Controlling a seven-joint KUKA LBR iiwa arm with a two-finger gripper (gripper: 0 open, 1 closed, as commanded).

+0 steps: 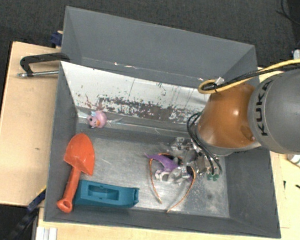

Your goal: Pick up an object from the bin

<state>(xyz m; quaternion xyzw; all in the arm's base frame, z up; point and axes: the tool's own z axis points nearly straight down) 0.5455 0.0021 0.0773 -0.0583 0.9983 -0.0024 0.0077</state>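
Observation:
My gripper (pixel 186 160) is low in the right half of the bin, under the orange wrist cover. It is right against a small purple and white thing (pixel 164 162) on the bin floor, which lies at its left side. Whether that thing is held is not visible. Two thin brown curved wires (pixel 179 200) reach from under the gripper toward the front wall.
An orange toy shovel (pixel 78 162) lies at the front left with its handle toward the front wall. A teal block (pixel 106 194) sits beside it. A small pink toy (pixel 98 119) rests at the foot of the back wall on the left.

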